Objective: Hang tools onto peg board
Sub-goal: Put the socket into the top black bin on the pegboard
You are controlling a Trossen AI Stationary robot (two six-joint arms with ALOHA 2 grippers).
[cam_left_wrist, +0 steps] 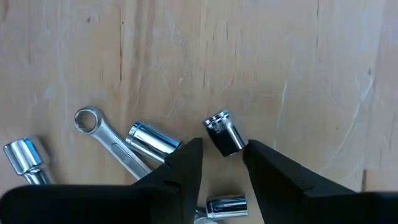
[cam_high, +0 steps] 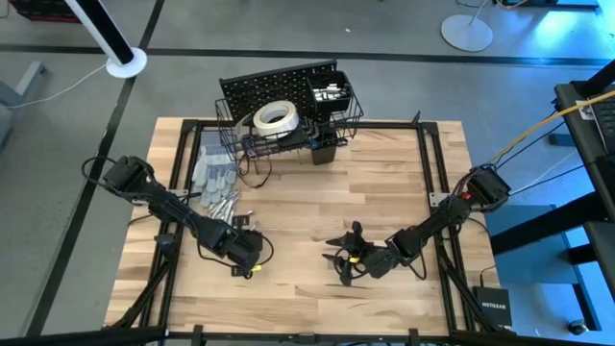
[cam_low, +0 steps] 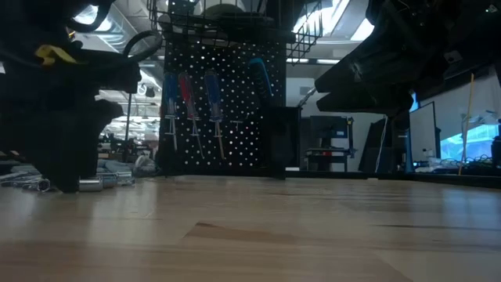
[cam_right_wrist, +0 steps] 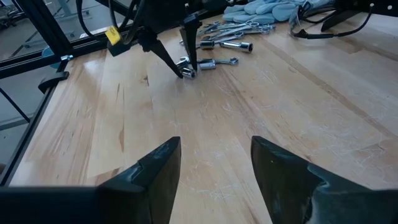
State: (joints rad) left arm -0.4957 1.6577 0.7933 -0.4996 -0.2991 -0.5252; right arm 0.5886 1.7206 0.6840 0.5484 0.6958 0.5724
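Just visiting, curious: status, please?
Left gripper open astride small socket. Right gripper open, empty, waiting. Wrench close beside; peg board far.

From my high view the tools by the gloves were too small to tell apart, my left gripper partly covering them.

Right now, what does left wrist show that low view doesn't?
Left wrist only: left gripper open, fingers straddling a small chrome socket on the table, and a ring-end wrench alongside.
Low only: peg board upright with screwdrivers already hung.
Both: loose sockets lying on the wood.
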